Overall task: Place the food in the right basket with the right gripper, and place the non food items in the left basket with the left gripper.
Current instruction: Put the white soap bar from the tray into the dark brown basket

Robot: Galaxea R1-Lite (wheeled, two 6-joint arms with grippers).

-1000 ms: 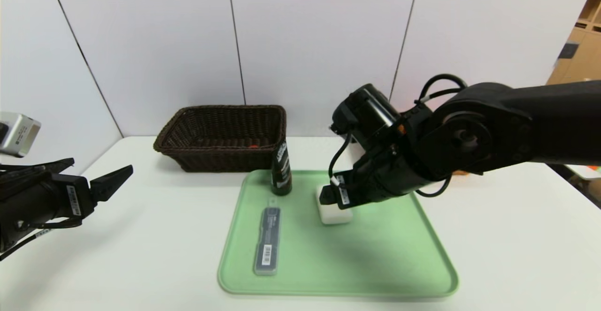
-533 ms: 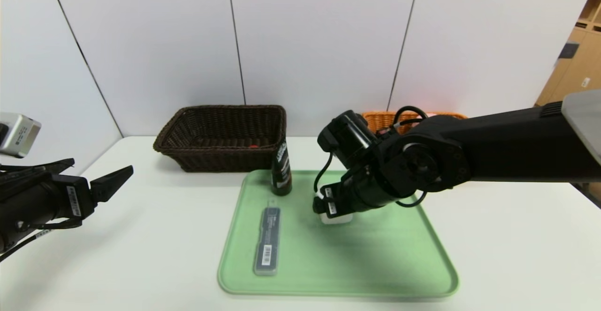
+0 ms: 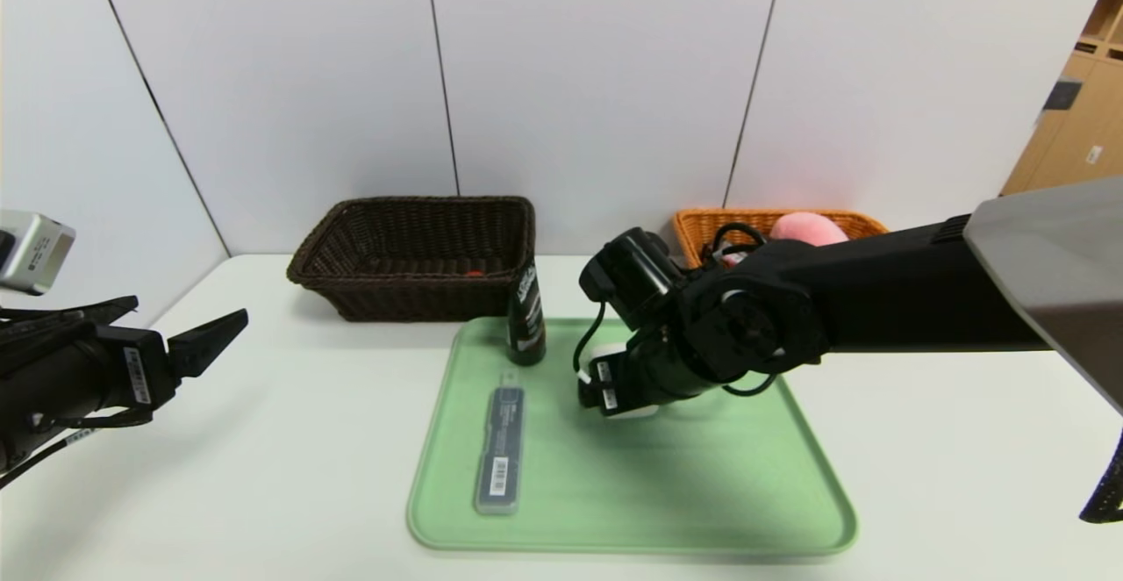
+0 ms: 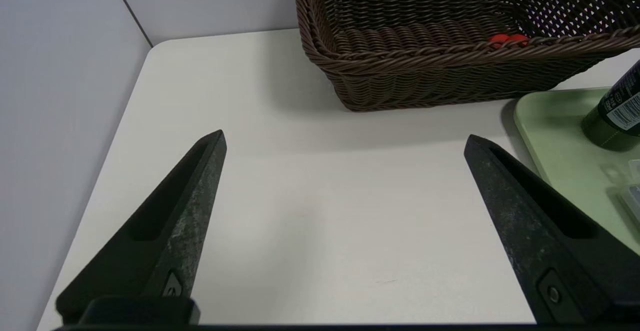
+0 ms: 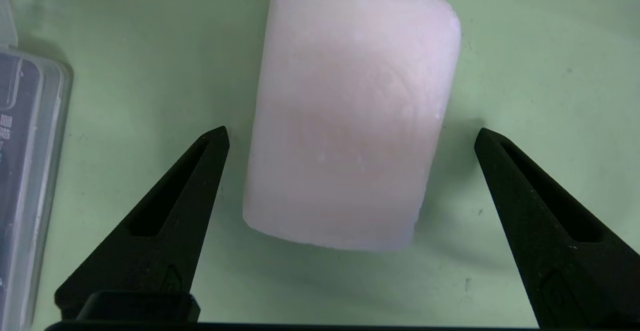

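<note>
Right gripper [image 5: 350, 136] spread wide and low around the white block [image 5: 350, 111] at the middle of the green tray [image 3: 754, 476], not yet touching; probably light, firm, smooth, so best pinched across long sides; left gripper [image 4: 345, 141] parked wide at left.

Two baskets [image 3: 421, 256] [image 3: 702, 225], one tray [image 3: 702, 493].

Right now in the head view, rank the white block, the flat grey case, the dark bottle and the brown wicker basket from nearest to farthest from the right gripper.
1. White block, between the open right gripper's fingers.
2. Flat grey case, tray's left side.
3. Dark bottle, tray's far-left corner; close to the case's rank.
4. Brown wicker basket, far left.
</note>
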